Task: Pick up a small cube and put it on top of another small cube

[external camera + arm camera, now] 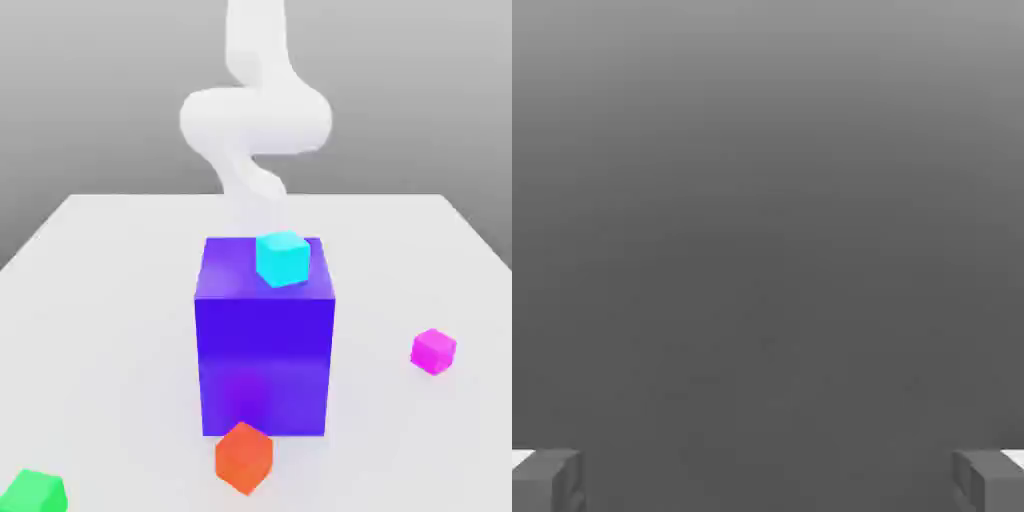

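A small cyan cube [281,258] rests on top of a large blue-violet block [265,350] in the middle of the white table. A small red-orange cube [244,457] lies just in front of the block. To the exterior view's right sits a small magenta cube [433,351], and a small green cube [35,491] is at the near left corner. My white arm [255,120] curls down behind the block, which hides its lower end. In the hand view my gripper [768,482] is open, its grey fingertips [547,482] far apart with nothing between them, facing plain grey background.
The white table [110,300] stretches wide on both sides of the block, with its far edge behind the arm. The tall block stands between the arm and the near cubes.
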`<move>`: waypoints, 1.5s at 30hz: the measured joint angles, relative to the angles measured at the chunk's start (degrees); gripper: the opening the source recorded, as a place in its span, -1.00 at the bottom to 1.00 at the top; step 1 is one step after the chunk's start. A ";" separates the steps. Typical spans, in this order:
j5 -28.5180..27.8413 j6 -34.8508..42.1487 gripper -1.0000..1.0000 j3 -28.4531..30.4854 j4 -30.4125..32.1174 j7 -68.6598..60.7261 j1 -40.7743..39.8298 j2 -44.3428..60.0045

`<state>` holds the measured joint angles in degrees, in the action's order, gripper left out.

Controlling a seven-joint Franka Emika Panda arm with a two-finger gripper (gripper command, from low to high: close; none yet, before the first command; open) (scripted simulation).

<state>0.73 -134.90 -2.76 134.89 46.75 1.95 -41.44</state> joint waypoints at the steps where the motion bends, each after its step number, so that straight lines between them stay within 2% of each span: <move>1: 0.34 -1.50 0.00 -1.37 1.45 0.44 0.93 2.15; 13: 1.55 -19.09 0.00 -18.24 18.10 7.56 12.39 27.48; 19: -2.45 -27.76 0.00 -25.33 26.34 14.41 18.77 40.63; 22: -10.91 -32.03 0.00 -22.15 26.71 21.25 22.05 47.06; 24: -16.74 -34.90 0.00 -16.08 25.90 25.66 26.83 51.05; 27: -22.24 -39.45 0.00 -6.16 24.58 29.87 35.47 56.79; 28: -23.31 -40.55 -1.00 -3.94 24.29 30.73 37.45 58.12; 34: -23.98 -41.17 -1.00 -2.85 24.13 31.29 38.41 58.79; 37: -20.59 -38.42 -1.00 -7.88 24.97 28.68 34.19 55.29; 41: -8.62 -32.82 -1.00 -14.47 26.89 19.77 30.50 47.55; 43: -4.07 -30.01 -1.00 -14.92 26.95 15.97 29.32 44.63; 45: -1.87 -27.73 -1.00 -13.23 24.49 12.65 24.81 44.98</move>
<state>-1.14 -162.63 -15.99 159.39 59.40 26.76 3.54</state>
